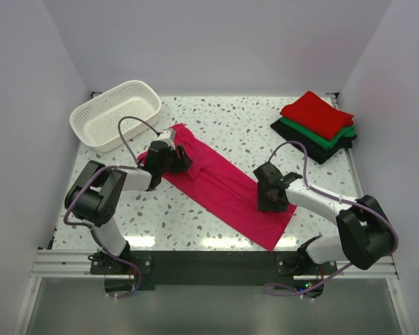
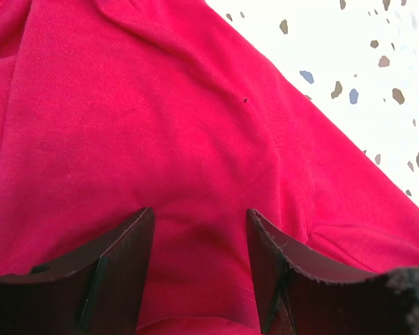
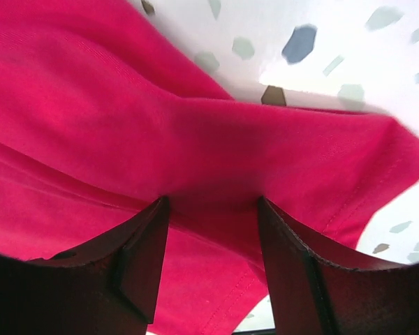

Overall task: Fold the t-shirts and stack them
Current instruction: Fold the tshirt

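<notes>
The magenta-pink t-shirt (image 1: 223, 187) lies flat on the speckled table as a long strip running from upper left to lower right. My left gripper (image 1: 177, 159) sits over its upper-left end, jaws apart, tips resting on the cloth (image 2: 195, 125). In the left wrist view the left gripper (image 2: 199, 213) has only flat fabric between its fingers. My right gripper (image 1: 269, 202) is down on the lower-right part near the hem. In the right wrist view the right gripper (image 3: 213, 200) stands open, with a shallow ridge of pink cloth (image 3: 216, 146) lying between the fingertips, not pinched.
A stack of folded shirts sits at the back right: red (image 1: 318, 114) on top, green (image 1: 326, 139) under it, black (image 1: 333, 151) at the bottom. A white lattice basket (image 1: 101, 136) stands at the back left. Side walls close in the table.
</notes>
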